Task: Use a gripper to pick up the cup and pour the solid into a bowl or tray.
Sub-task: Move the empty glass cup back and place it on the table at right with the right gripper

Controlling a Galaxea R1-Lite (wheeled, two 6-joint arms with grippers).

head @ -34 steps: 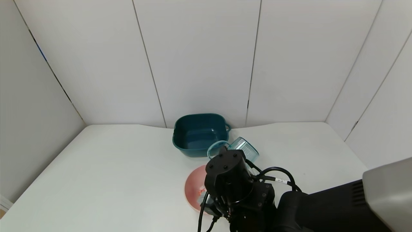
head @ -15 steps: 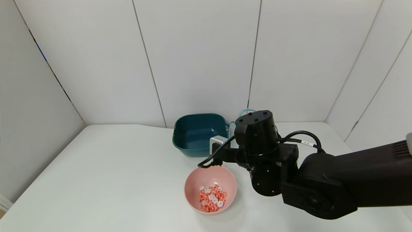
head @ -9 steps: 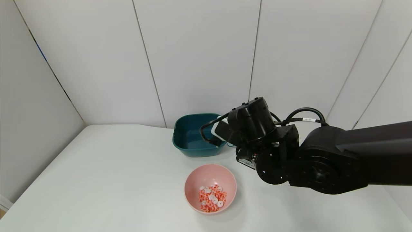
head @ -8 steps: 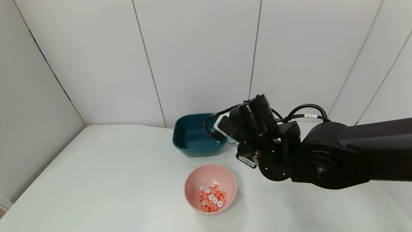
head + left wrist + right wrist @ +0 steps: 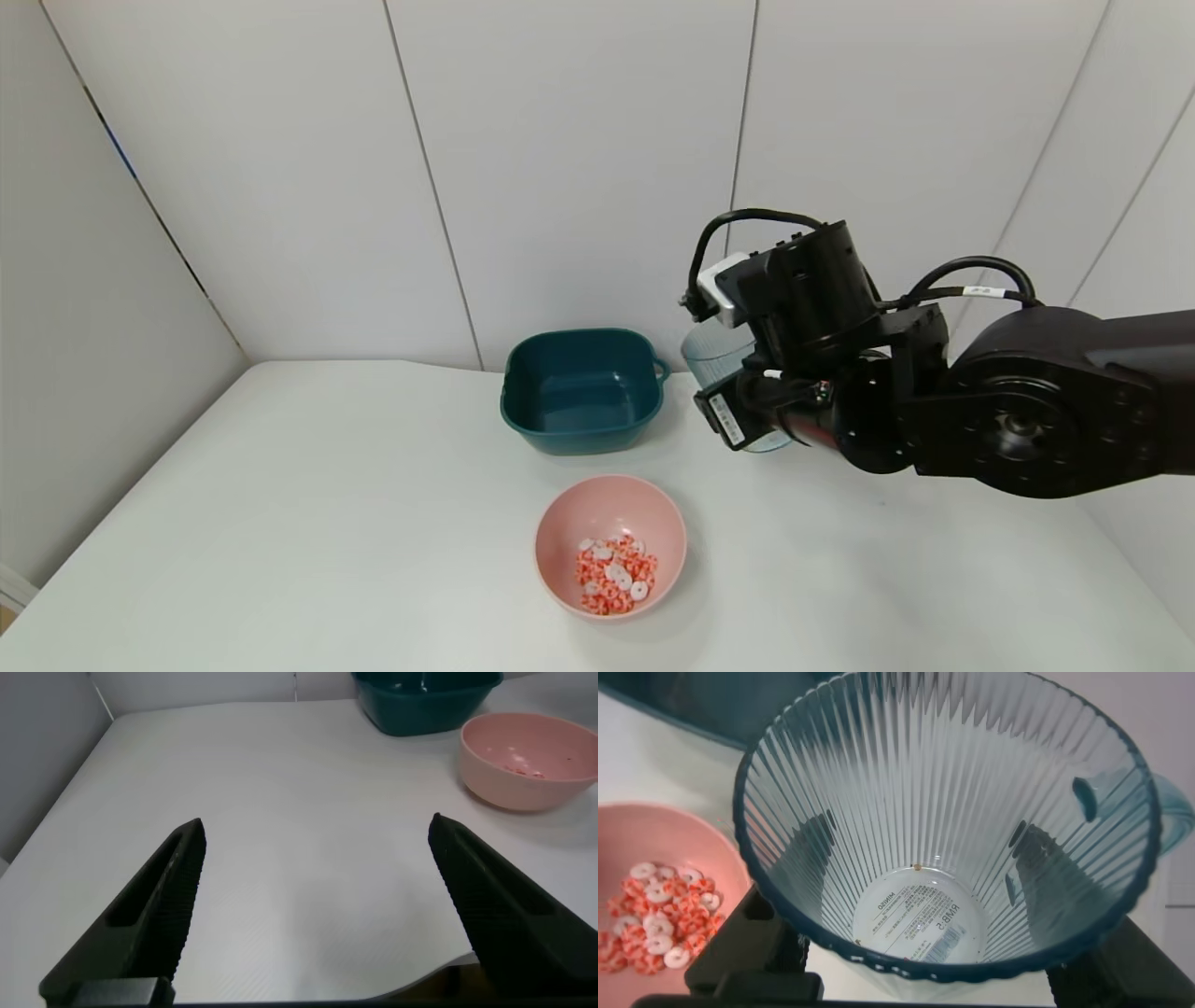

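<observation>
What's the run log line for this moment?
right gripper: holds emptied cup | solid: in pink bowl | left gripper: idle

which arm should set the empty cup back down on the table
The right. The right gripper already holds the cup, upright and empty, above the table beside the teal tub. The left gripper is open over bare table, away from it.
</observation>
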